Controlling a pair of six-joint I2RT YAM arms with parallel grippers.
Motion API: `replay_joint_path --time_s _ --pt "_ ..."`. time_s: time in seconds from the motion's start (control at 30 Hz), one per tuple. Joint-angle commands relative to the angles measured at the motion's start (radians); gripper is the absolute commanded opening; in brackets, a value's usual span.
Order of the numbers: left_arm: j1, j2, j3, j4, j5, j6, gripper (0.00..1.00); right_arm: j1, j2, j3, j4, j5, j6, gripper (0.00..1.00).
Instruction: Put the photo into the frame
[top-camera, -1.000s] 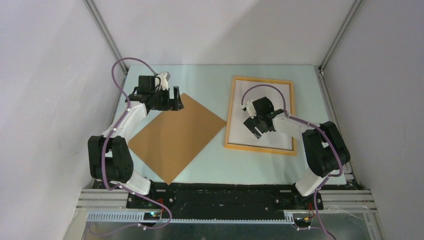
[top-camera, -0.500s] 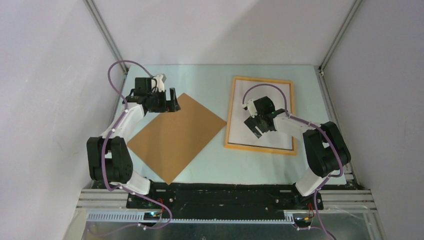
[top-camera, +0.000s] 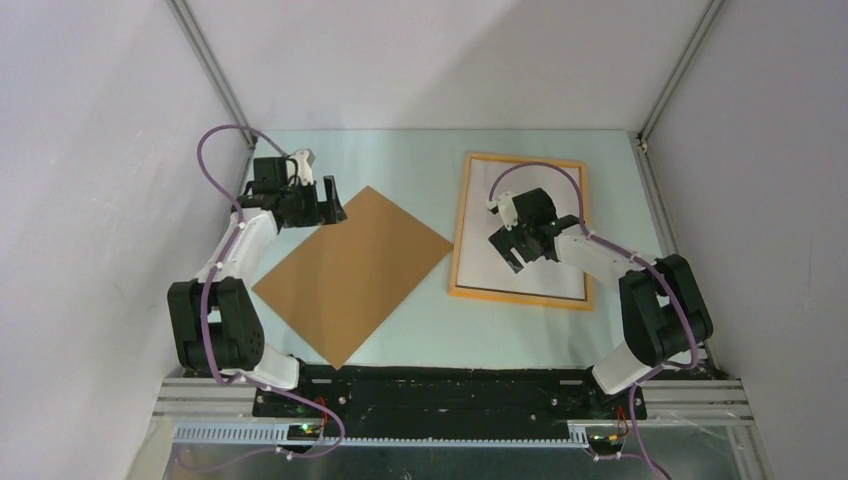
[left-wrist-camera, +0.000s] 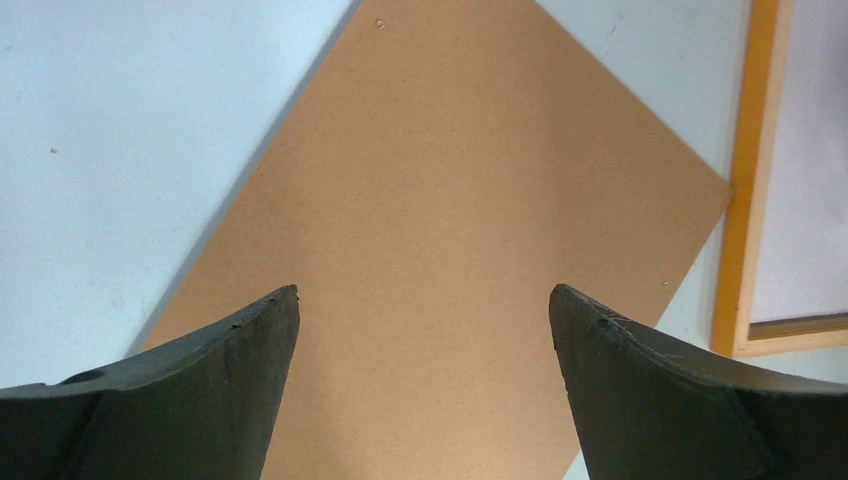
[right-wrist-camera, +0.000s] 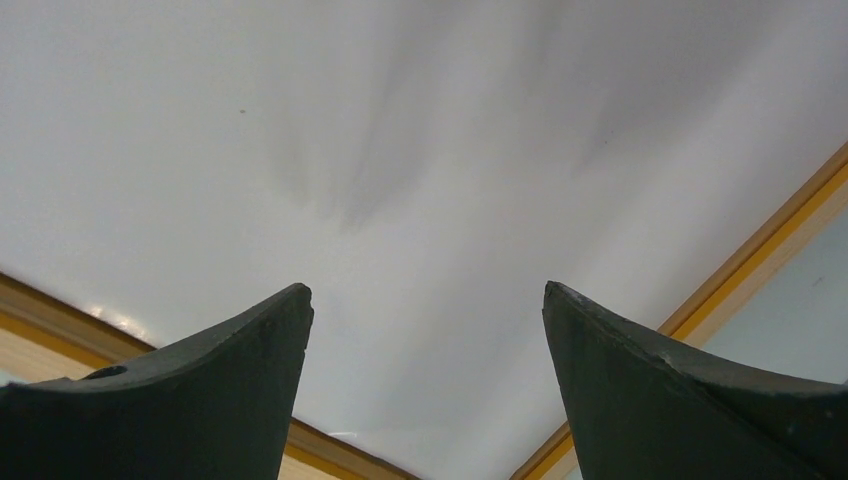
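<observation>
The orange-yellow frame (top-camera: 470, 225) lies flat at the right of the table. The photo (top-camera: 560, 270) lies inside it with its white back up; its picture side is hidden. It fills the right wrist view (right-wrist-camera: 420, 150), with the frame's edges (right-wrist-camera: 790, 220) at the corners. My right gripper (top-camera: 512, 247) is open and empty, low over the photo's middle (right-wrist-camera: 425, 300). My left gripper (top-camera: 327, 205) is open and empty over the far left corner of the brown backing board (top-camera: 350, 272), which also shows in the left wrist view (left-wrist-camera: 450, 250), where the gripper (left-wrist-camera: 423, 300) hangs above it.
The backing board lies as a diamond left of the frame, nearly touching its left edge. The frame's left side shows in the left wrist view (left-wrist-camera: 745, 180). White walls and metal posts close in the table at left, right and back.
My left gripper has shifted slightly left, still over the board's corner. My right gripper has risen slightly over the photo. Photo, frame and board have not moved.
</observation>
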Motion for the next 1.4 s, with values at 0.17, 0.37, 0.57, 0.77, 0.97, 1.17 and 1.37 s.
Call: replay_joint_path --time_s 0.17,0.37,0.57,0.77,0.97,1.17,1.37 --pt "0.041 0.007 0.024 -0.071 -0.123 0.115 1.00 0.022 -0.092 0.124 -0.020 -0.140 0.036 0.92" --pt "0.089 0.099 0.076 -0.152 -0.131 0.147 1.00 0.117 -0.051 0.172 0.012 -0.208 0.024 0.92" --pt "0.127 0.184 0.123 -0.206 -0.099 0.136 1.00 0.231 0.056 0.231 0.045 -0.203 0.011 0.93" --pt "0.134 0.233 0.141 -0.209 -0.135 0.147 1.00 0.326 0.176 0.278 0.074 -0.129 -0.024 0.92" --pt "0.145 0.256 0.146 -0.214 -0.140 0.160 1.00 0.361 0.263 0.295 0.079 -0.035 -0.051 0.92" --pt "0.150 0.275 0.151 -0.214 -0.113 0.164 1.00 0.359 0.304 0.295 0.053 0.046 -0.069 0.91" --pt "0.151 0.317 0.190 -0.218 -0.125 0.178 1.00 0.325 0.284 0.293 0.005 0.061 -0.068 0.91"
